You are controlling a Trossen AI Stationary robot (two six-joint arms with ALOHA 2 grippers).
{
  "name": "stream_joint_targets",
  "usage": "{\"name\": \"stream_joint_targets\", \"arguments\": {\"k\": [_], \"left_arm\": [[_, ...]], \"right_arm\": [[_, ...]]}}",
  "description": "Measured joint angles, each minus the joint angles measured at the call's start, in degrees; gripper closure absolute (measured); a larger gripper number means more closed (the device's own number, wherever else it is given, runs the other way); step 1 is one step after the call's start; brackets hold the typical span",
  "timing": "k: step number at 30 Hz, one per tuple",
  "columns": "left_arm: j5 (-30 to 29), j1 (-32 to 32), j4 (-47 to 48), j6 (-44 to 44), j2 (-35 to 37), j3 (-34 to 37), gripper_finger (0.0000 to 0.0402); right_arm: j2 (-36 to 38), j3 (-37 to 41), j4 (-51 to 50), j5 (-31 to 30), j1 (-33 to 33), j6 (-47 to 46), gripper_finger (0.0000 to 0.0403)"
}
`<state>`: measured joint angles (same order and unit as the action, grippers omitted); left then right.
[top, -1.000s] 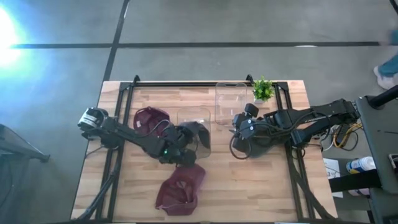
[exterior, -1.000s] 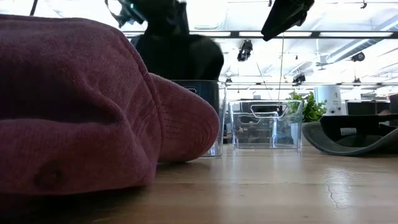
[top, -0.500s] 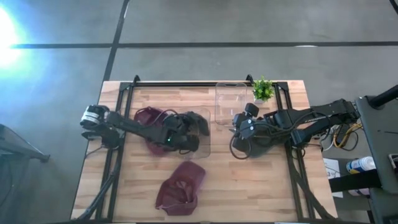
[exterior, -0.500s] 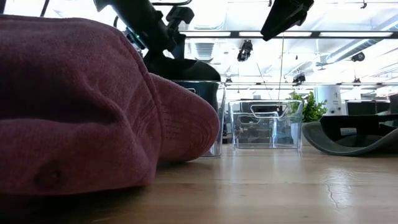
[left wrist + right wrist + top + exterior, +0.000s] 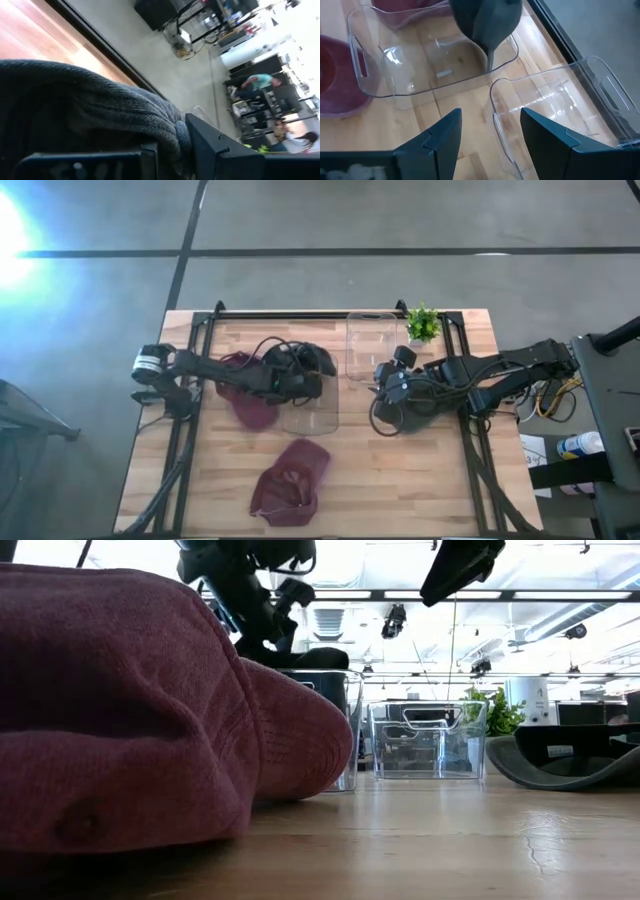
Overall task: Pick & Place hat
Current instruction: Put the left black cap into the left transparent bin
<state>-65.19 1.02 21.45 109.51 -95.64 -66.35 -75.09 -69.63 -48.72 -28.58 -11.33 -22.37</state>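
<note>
My left gripper (image 5: 298, 373) is shut on a dark grey hat (image 5: 318, 363) and holds it over the far part of a clear bin (image 5: 312, 402). In the right wrist view the hat (image 5: 487, 25) hangs down into that bin's opening (image 5: 435, 65). One maroon hat (image 5: 250, 392) lies left of the bin, partly under my left arm. Another maroon hat (image 5: 292, 480) rests near the table's near edge and fills the low view's left (image 5: 120, 710). My right gripper (image 5: 387, 382) hovers open to the bin's right and touches nothing. My left gripper pinches a bunched fold of the grey hat's knitted cloth (image 5: 172, 134) between its two fingers. The hat is lifted off the table and hangs below the fingers (image 5: 312, 658), level with the bin's rim. I cannot tell whether it touches the bin.
A second clear bin (image 5: 371, 345) stands at the far edge, close to my right gripper (image 5: 555, 120). A dark hat (image 5: 400, 418) lies under my right arm. A small green plant (image 5: 422, 323) stands in the far right corner. Bare wood shows at the near right.
My left gripper has carried the grey hat from the bin's near side toward the table's far edge, staying shut on it. The arm has swung so that it now lies across the left maroon hat. The hat now hangs at the bin's far rim.
</note>
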Motion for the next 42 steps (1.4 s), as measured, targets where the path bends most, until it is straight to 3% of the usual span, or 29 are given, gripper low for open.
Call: {"name": "stream_joint_targets", "arguments": {"k": [7, 12, 17, 21, 27, 34, 38, 42], "left_arm": [[1.5, -2.0, 0.0, -1.9, 0.0, 0.0, 0.0305], [1.6, -2.8, 0.0, -3.7, 0.0, 0.0, 0.0298], [2.2, -3.7, -0.6, -4.2, 0.0, 0.0, 0.0298], [6.0, -3.9, -0.9, -4.2, 0.1, 0.0, 0.0299], [16.4, -7.4, -0.9, -6.7, 0.1, 0.0, 0.0299], [9.2, -6.4, -1.0, -12.1, 1.7, -2.3, 0.0299], [8.8, -6.7, -0.9, -17.7, 2.2, -2.9, 0.0299], [8.9, -6.8, -0.8, -17.9, 2.4, -2.6, 0.0299]], "right_arm": [[0.0, 1.1, 1.6, 0.3, 0.7, 0.2, 0.0202], [0.0, 3.1, 7.8, 11.1, 8.0, 0.3, 0.0202], [0.0, 3.7, 10.8, 13.2, 12.9, 0.3, 0.0202], [-0.1, 3.8, 15.0, 14.8, 16.1, 0.2, 0.0202], [-5.7, 4.1, 17.9, 21.1, 22.0, -2.2, 0.0202], [-13.8, 3.7, 23.0, 21.4, 21.9, 3.8, 0.0202], [-17.1, 3.7, 25.9, 21.4, 21.9, 6.6, 0.0202], [-19.0, 3.7, 29.4, 21.6, 21.8, 9.5, 0.0202]]}}
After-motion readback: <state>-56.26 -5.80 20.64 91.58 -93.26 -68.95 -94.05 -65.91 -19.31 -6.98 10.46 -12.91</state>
